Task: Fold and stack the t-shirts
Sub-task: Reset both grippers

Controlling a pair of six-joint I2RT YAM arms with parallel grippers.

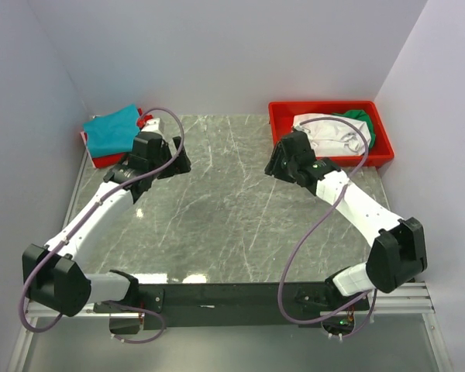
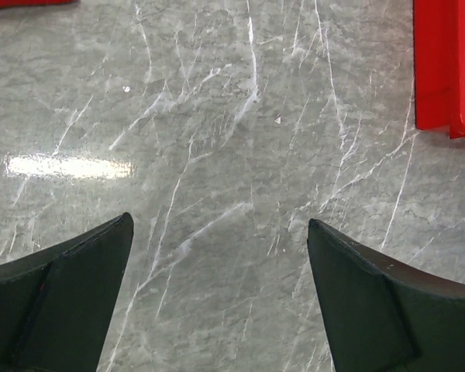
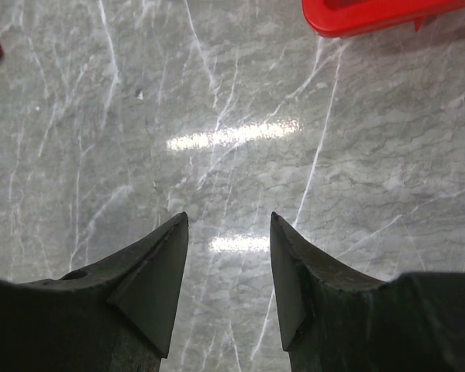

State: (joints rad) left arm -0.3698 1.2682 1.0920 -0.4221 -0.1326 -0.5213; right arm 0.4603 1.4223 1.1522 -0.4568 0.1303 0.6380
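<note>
White arm links (image 1: 101,209), black joints (image 1: 399,252), looping purple cables (image 1: 282,291), black wedge-shaped end effector fingers (image 3: 151,287)

The left arm (image 1: 101,205) is stretching from its base at the near edge of the table (image 1: 217,209) toward the far left corner, with its elbow sitting low by the near left corner. Its wrist is turning inward, so the left gripper (image 2: 219,220) is pointing toward the table's middle with its jaws spread wide and holding nothing. The right arm (image 1: 356,201) is mirroring it, with its elbow bending by the right edge and its forearm reaching inward toward the far middle. The right gripper (image 3: 229,215) is also facing inward, its jaws standing parted more narrowly and gripping nothing.
</note>
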